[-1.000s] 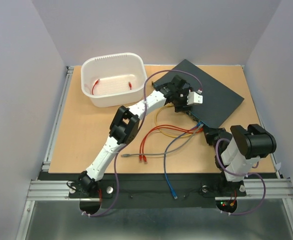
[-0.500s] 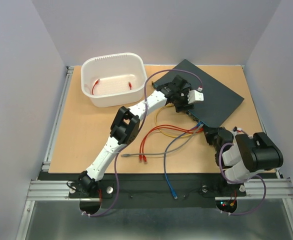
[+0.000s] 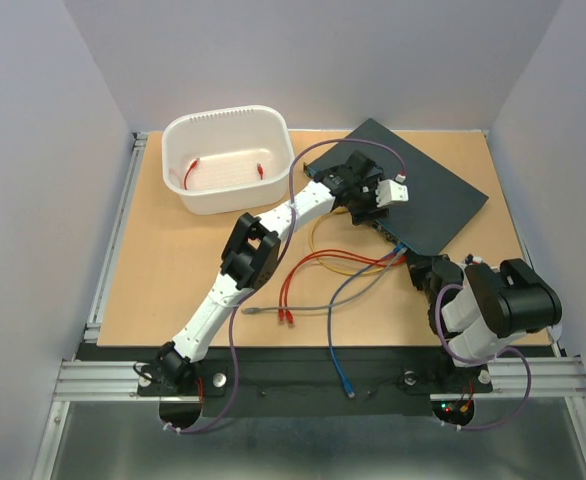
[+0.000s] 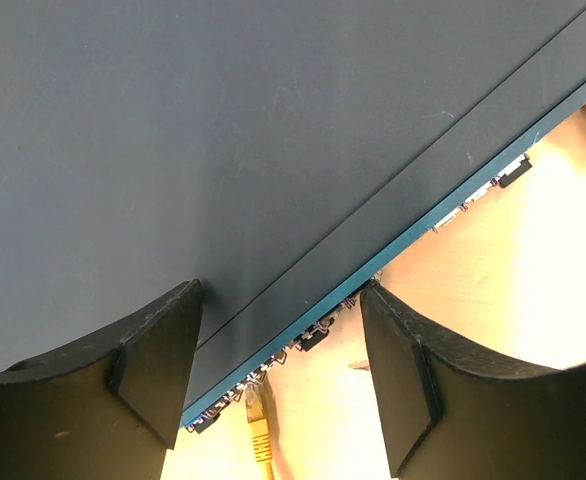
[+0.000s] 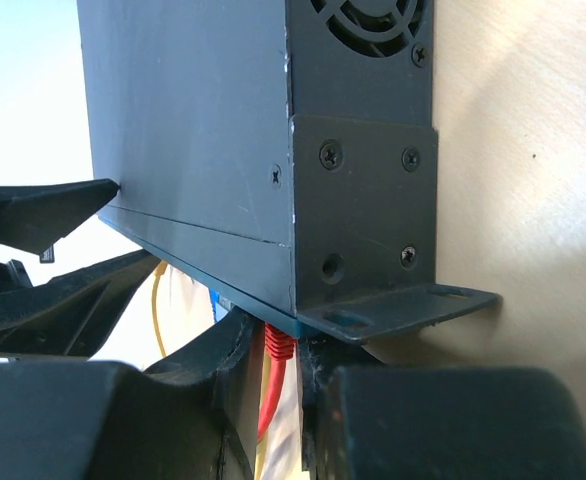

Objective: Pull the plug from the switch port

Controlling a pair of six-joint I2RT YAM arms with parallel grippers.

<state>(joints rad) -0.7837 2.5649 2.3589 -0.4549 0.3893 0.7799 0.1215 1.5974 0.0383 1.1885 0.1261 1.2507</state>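
Note:
The switch point(image 3: 428, 190) is a flat dark box lying at the back right, its row of ports facing the near left. My right gripper point(image 3: 420, 266) sits at its near corner. In the right wrist view the gripper point(image 5: 278, 350) is shut on a red plug point(image 5: 277, 346), whose boot sits right under the switch point(image 5: 193, 120) edge, beside the mounting ear point(image 5: 403, 305). My left gripper point(image 3: 371, 212) is open. Its fingers point(image 4: 158, 365) straddle the switch point(image 4: 273, 130) front edge, and a yellow plug point(image 4: 260, 425) sits in a port between them.
A white tub point(image 3: 228, 160) with two red-ended cables stands at the back left. Loose red and yellow cables point(image 3: 313, 262) run from the ports across the table's middle. A grey cable point(image 3: 298, 308) and a blue one point(image 3: 340, 340) trail toward the near edge.
The right arm's elbow swung toward the near right, then back a little, while its gripper stayed at the switch's corner. The left gripper turned slightly at the front edge.

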